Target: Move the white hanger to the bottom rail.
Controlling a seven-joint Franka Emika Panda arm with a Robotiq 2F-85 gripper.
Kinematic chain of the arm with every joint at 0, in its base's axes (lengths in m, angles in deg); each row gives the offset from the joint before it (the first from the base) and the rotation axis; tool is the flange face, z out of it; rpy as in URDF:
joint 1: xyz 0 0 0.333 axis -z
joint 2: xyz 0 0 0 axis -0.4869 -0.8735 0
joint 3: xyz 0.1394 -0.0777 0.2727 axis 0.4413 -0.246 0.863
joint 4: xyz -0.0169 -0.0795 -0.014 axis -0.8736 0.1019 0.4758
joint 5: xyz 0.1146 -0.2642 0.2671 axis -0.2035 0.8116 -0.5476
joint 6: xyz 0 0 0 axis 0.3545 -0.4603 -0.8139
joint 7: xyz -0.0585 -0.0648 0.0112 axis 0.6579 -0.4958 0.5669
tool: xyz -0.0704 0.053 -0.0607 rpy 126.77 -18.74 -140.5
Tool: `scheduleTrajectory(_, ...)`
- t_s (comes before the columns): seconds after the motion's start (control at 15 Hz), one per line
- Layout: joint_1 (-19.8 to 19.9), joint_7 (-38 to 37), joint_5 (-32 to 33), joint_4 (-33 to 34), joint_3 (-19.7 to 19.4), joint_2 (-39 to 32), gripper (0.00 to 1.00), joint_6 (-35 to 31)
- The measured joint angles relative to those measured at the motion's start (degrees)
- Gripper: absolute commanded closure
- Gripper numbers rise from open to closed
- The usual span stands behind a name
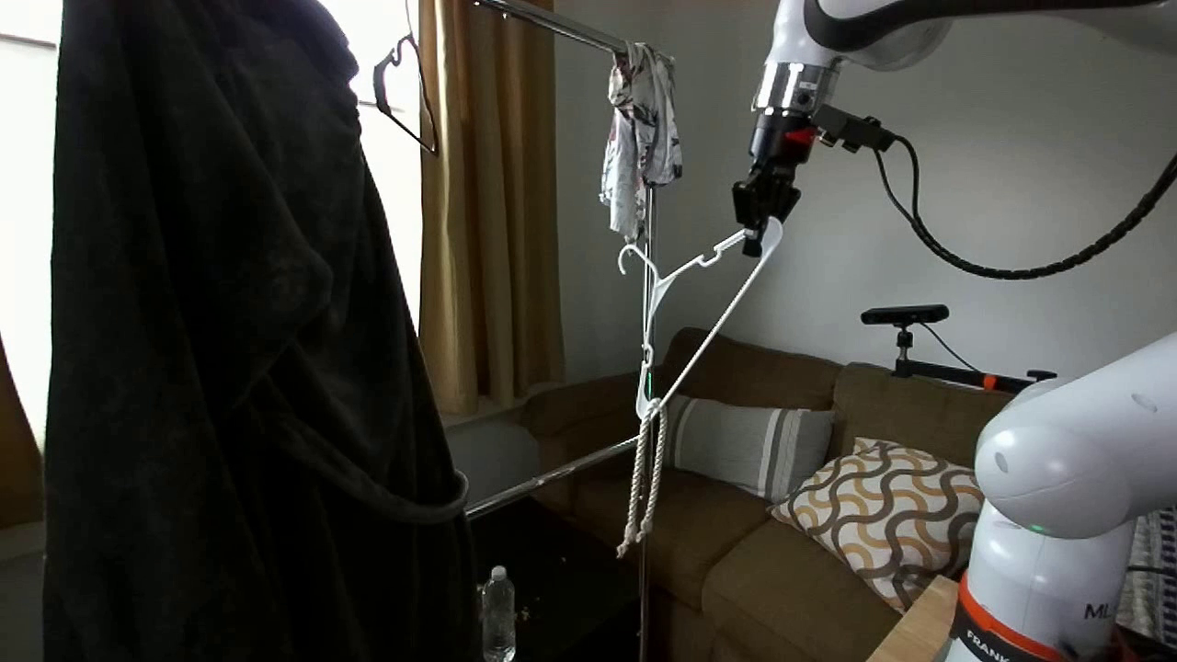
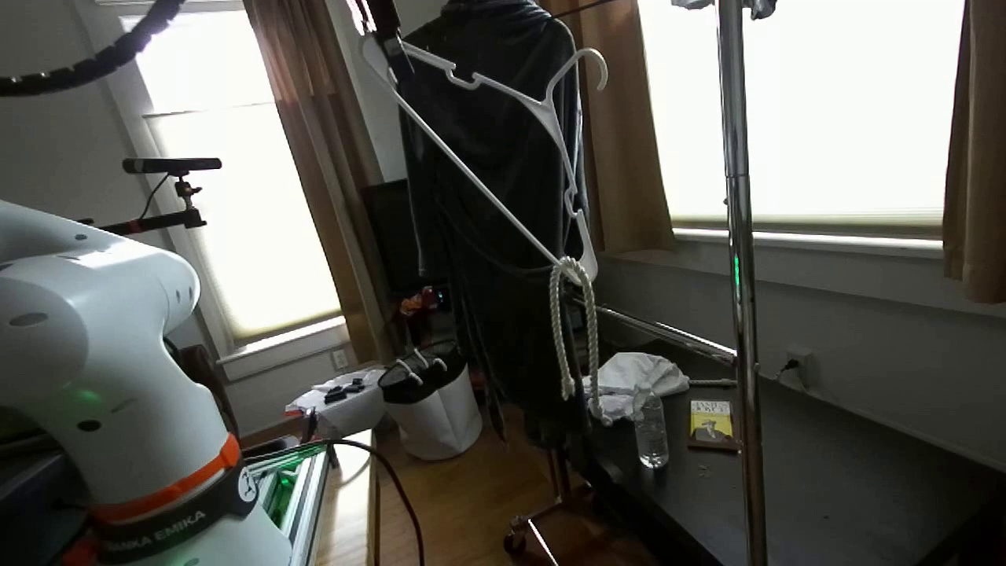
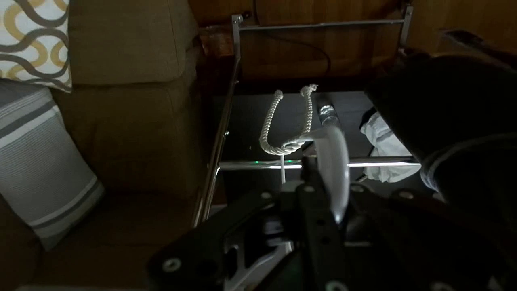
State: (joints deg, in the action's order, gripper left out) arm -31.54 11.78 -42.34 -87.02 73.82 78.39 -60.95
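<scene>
Big dark coat, up close at left in an exterior view. Farther back, white hanger, tipped, pinched tight by one corner in the hand, most of it higher than the bottom rail. In an exterior view, white rope looped on the hanger's low corner, water bottle on the dark counter. In the wrist view, hanger edge-on in the hand, rope farther off, striped pillow to the left.

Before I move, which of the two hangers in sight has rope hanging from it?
The white hanger, held tilted by the gripper: the rope hangs from its lower end. The dark hanger, beside the coat in an exterior view, shows none.
</scene>
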Motion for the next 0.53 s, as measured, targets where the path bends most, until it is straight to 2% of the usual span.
scheduleTrajectory(0.2,0.06,-0.76,-0.11,-2.12,0.31,-1.86,0.99,0.2)
scheduleTrajectory(0.27,0.06,-1.06,-0.29,-2.73,0.42,-2.38,0.95,0.09)
scheduleTrajectory(0.47,0.06,-2.17,-0.76,-3.52,0.6,-3.63,0.95,-0.59)
scheduleTrajectory(0.53,0.06,-2.26,-0.79,-3.52,0.61,-3.73,0.99,-0.61)
